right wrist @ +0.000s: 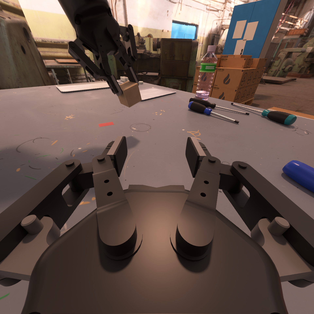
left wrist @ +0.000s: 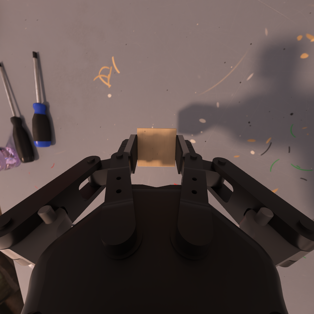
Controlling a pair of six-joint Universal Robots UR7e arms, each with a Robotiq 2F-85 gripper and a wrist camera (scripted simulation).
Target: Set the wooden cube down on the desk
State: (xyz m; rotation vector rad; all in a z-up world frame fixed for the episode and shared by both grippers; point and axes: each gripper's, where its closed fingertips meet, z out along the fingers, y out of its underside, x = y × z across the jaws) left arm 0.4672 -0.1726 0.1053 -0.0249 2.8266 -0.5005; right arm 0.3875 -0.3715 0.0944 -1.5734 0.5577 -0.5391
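The wooden cube [left wrist: 156, 147] is a plain tan block held between the two pads of my left gripper [left wrist: 156, 149], which is shut on it. The right wrist view shows the same cube [right wrist: 130, 94] hanging tilted in the air above the grey desk [right wrist: 153, 115], well clear of the surface, in the left gripper [right wrist: 126, 88]. My right gripper [right wrist: 156, 153] is open and empty, low over the near part of the desk, apart from the cube.
Two screwdrivers [left wrist: 40, 125] lie to the left in the left wrist view. The right wrist view shows screwdrivers [right wrist: 212, 113], a teal-handled one [right wrist: 278, 117], a water bottle [right wrist: 206, 73], a white tray [right wrist: 153, 92], a blue object [right wrist: 299, 175] and red tape [right wrist: 106, 124].
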